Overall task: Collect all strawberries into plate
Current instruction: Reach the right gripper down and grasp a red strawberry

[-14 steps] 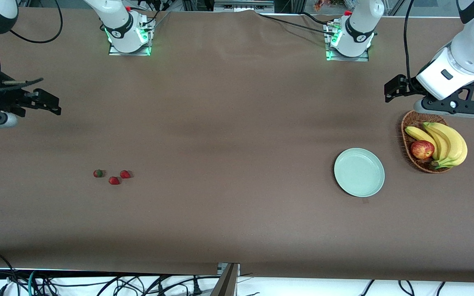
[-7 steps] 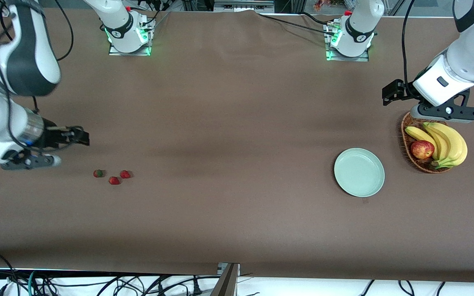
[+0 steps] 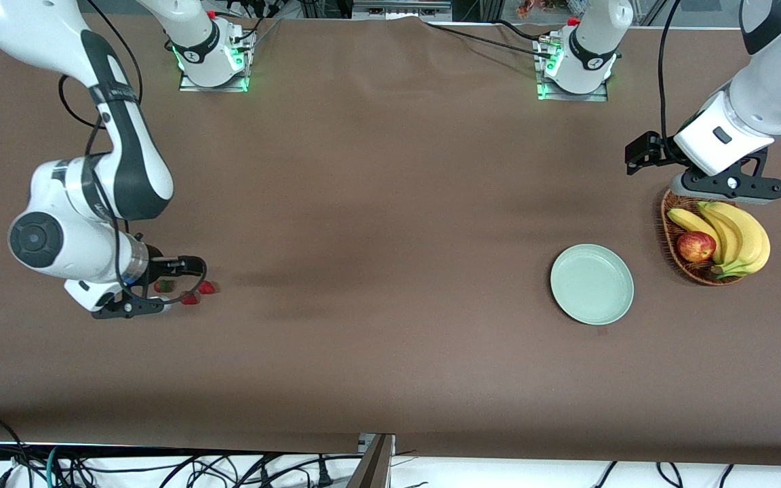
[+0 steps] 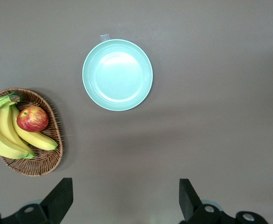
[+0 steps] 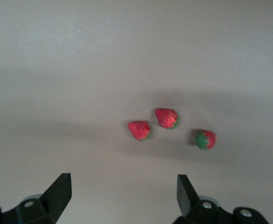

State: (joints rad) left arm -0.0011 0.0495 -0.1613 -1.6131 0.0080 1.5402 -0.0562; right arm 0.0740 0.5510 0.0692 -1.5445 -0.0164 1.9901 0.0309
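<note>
The strawberries lie loose on the table, under the right gripper, whose fingers are spread and empty. The left gripper waits spread apart near the basket.

No legible text, labels or signs anywhere.

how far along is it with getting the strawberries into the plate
Nothing is done yet: the plate is bare and all three strawberries lie on the table toward the right arm's end. In hand: the right gripper hangs open over the berries, holding nothing. The left gripper waits open by the basket. Left: pick and carry all three.
</note>
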